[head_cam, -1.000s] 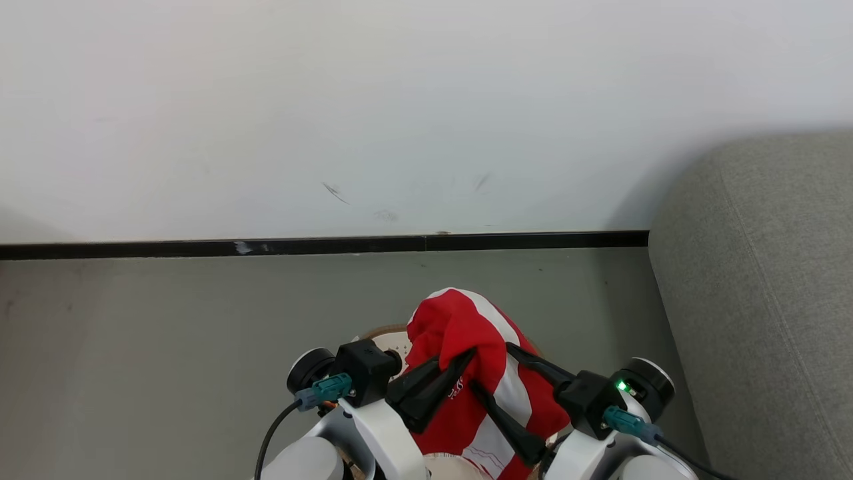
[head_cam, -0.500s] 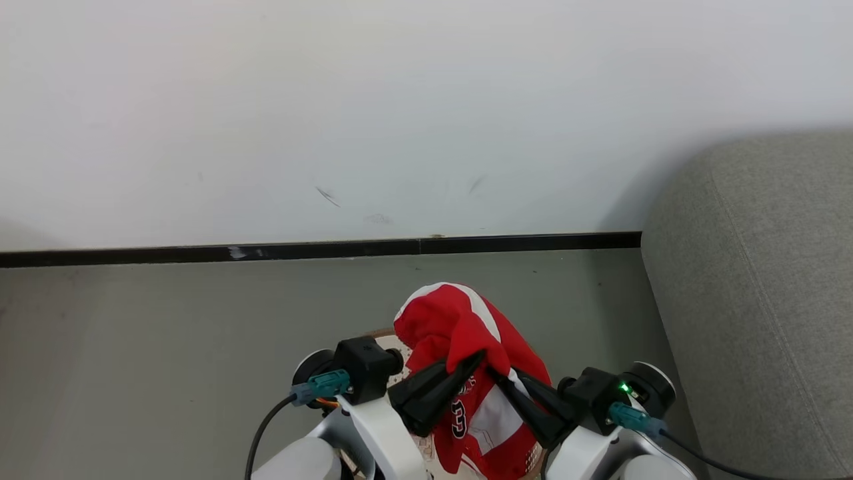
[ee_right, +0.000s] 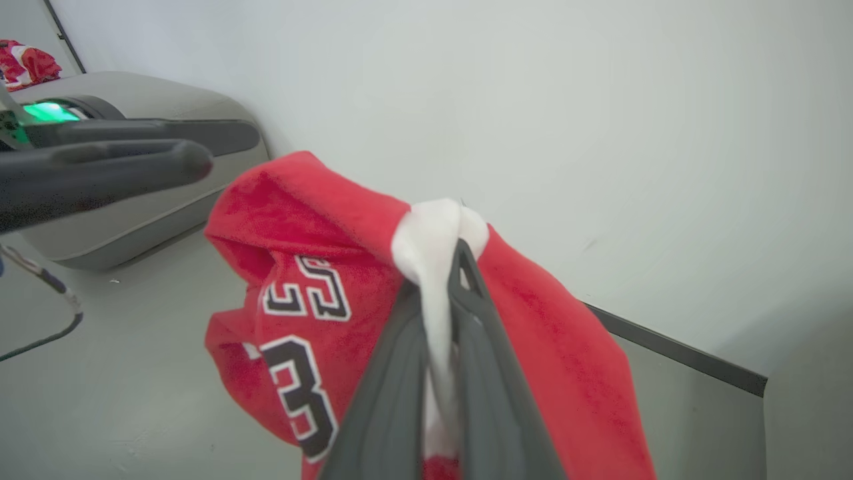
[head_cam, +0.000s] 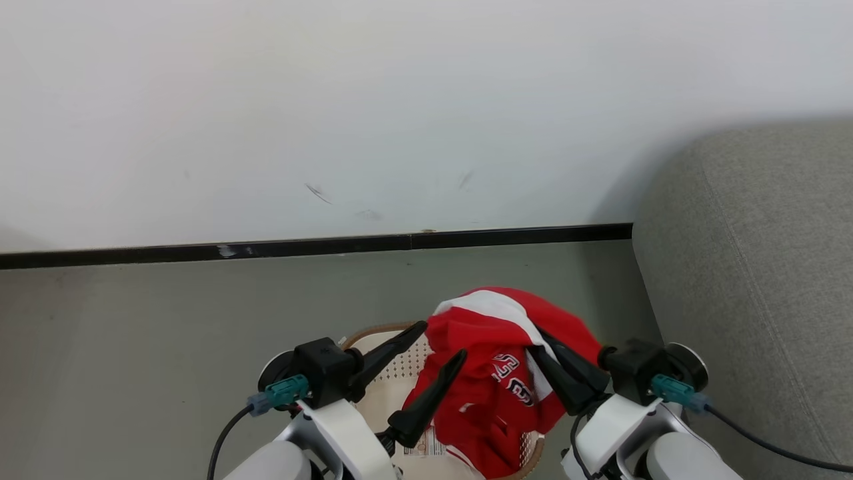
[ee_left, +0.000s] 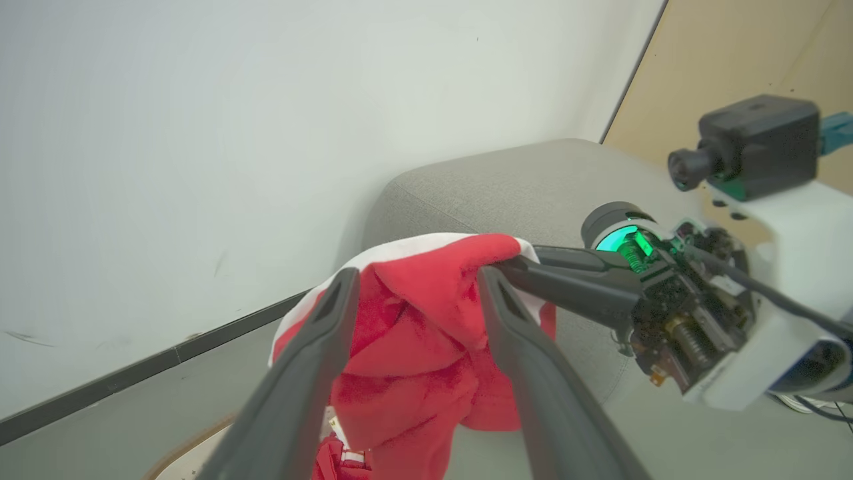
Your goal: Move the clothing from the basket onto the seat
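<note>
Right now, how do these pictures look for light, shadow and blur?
Head view: even light, sharp, a soft shadow on the wall beside the seat. Left wrist view: the left end effector goes soft near the bottom edge. Right wrist view: that end effector is blurred at upper left, while the clothing shows readable numbers.

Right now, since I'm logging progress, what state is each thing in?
numbered jersey: lifted, bunched, hanging over the basket.
right gripper: shut on its white trim.
left gripper: open, clamping nothing.
basket: upright on the floor.
seat: jersey not yet on it.
</note>
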Controlling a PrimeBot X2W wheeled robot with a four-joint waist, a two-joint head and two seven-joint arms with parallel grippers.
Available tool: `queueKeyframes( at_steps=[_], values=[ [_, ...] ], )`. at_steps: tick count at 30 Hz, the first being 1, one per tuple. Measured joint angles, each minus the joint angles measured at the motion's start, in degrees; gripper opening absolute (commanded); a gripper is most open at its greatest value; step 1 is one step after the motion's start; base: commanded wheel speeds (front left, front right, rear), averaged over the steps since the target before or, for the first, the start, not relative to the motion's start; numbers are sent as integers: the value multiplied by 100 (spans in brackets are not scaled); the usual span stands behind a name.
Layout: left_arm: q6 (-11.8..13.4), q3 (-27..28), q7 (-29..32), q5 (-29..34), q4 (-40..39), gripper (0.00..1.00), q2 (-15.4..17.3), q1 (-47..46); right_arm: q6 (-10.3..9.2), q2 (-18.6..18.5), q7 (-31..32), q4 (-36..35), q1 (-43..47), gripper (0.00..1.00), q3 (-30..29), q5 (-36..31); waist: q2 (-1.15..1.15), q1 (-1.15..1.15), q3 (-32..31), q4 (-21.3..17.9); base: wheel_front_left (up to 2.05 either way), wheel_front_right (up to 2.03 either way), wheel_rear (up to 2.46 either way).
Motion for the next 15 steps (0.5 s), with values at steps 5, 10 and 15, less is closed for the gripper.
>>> queueKeyframes(
  at_steps=[5, 10, 15],
  values=[
    [13, 30, -153, 63, -8, 100, 132, 149, -2, -57, 1, -87, 19, 0, -219, -2, 0, 0, -6, -65, 0, 0, 0],
    [42, 24, -364, 324, -56, 100, 224, 201, -2, -58, 1, -171, 82, 0, -335, -5, 0, 0, -8, -144, 0, 0, 0],
    [41, 0, -503, 419, -133, 100, 241, 218, -2, -57, 1, -255, 104, 0, -378, -14, 0, 0, -5, -227, 0, 0, 0]
  ],
)
